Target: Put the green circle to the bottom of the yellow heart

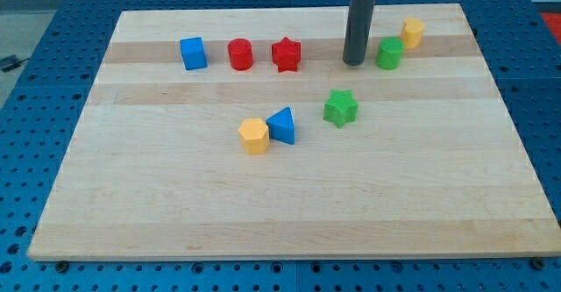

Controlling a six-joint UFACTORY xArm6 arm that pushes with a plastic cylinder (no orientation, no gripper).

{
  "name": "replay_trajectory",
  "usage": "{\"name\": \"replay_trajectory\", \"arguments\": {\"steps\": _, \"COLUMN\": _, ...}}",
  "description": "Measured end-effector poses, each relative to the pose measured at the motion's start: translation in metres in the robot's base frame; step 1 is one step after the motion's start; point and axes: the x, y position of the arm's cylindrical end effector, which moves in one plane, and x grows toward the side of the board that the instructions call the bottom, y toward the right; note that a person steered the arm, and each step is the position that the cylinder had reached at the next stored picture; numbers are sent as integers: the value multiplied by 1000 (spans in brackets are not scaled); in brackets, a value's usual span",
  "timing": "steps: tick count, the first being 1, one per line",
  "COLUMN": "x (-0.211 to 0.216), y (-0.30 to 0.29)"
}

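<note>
Already my tip point(354, 62) stands on the worktop point(263, 213) near the view's top, just to the view's left of the green circle point(390, 53), close beside it though I cannot tell whether the two touch. That green circle sits just below and to the view's left of the yellow heart point(413, 32), the two near each other and perhaps touching at a corner. By my reckoning the task is nearly done but not finished: the circle is lower than the heart, yet offset to the view's left rather than straight beneath it. What seems left is a short nudge toward the view's right, and my tip is on the proper side for that push. Care is needed, since a push angled upward could knock the heart away. I carry no hand, only the bare rod, so nothing is grasped or released. Elsewhere lie a blue cube point(193, 53), a red cylinder point(240, 54), a red star point(286, 54), a green star point(340, 108), a blue triangle point(282, 125) and a yellow hexagon point(253, 136), all well apart from the work.
</note>
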Motion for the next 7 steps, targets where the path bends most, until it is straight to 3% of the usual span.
{"name": "replay_trajectory", "arguments": {"steps": 3, "x": 0, "y": 48}}
{"name": "replay_trajectory", "arguments": {"steps": 7, "x": 0, "y": 64}}
